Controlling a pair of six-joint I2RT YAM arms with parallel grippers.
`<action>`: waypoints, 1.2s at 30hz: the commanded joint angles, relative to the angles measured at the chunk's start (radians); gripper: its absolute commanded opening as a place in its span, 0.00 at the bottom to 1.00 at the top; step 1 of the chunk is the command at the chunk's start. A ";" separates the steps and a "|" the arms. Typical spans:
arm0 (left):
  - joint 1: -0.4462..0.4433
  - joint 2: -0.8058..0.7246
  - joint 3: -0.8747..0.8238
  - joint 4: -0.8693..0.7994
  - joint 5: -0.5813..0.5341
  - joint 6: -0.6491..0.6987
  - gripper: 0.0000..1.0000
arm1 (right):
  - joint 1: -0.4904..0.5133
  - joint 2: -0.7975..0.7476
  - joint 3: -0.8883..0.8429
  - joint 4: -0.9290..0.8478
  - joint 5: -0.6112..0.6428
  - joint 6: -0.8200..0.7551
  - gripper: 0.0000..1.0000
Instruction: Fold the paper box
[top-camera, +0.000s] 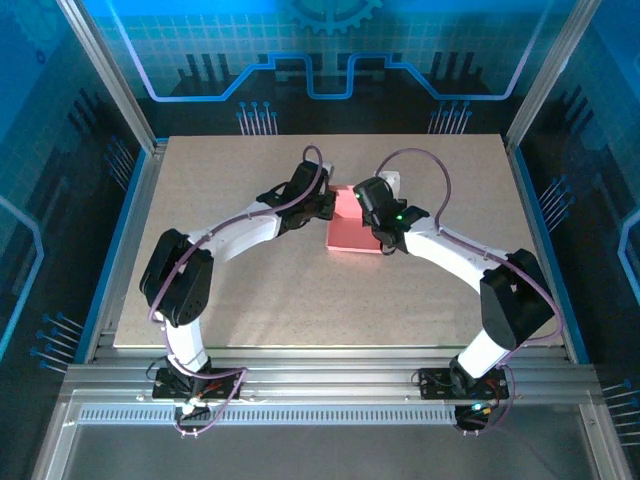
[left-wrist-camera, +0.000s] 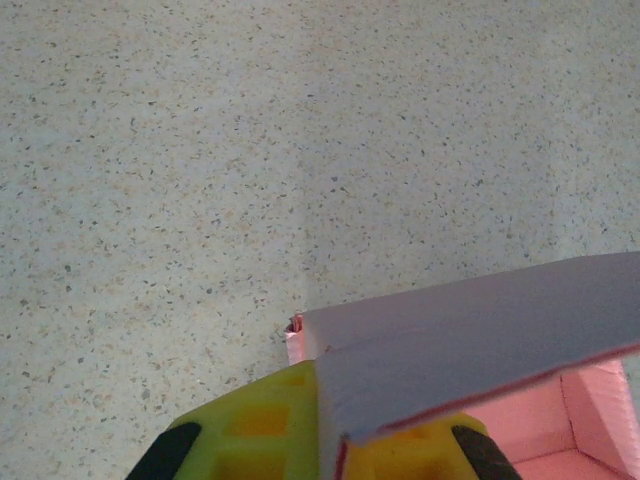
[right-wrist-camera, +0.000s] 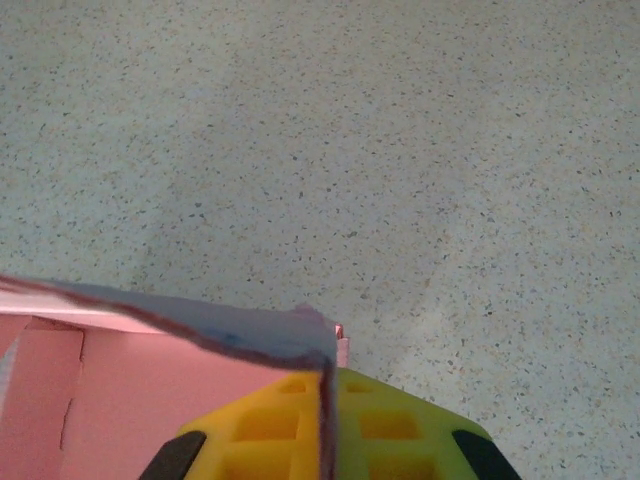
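Observation:
The pink paper box (top-camera: 348, 228) lies near the middle of the table, between the two arms. My left gripper (top-camera: 325, 205) sits at its left far side and my right gripper (top-camera: 378, 222) at its right side. In the left wrist view the yellow fingers (left-wrist-camera: 250, 430) of the left gripper (left-wrist-camera: 330, 405) are shut on a raised flap of the paper box (left-wrist-camera: 480, 340), with the pink inside of the box below it. In the right wrist view the right gripper (right-wrist-camera: 325, 405) pinches a thin flap edge of the paper box (right-wrist-camera: 130, 400) between its yellow fingers (right-wrist-camera: 400, 430).
The speckled tabletop (top-camera: 250, 300) spreads out on all sides of the box. Metal frame rails (top-camera: 320, 375) run along the near edge, and blue walls stand round the table.

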 joint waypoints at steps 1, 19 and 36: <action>-0.022 -0.059 -0.031 0.080 -0.030 -0.071 0.00 | 0.023 0.013 -0.019 0.067 0.010 0.057 0.00; -0.080 -0.037 -0.174 0.322 -0.198 -0.047 0.00 | 0.047 0.020 -0.202 0.380 -0.003 0.035 0.00; -0.128 -0.038 -0.348 0.568 -0.261 0.019 0.00 | 0.050 0.012 -0.353 0.530 -0.031 0.083 0.00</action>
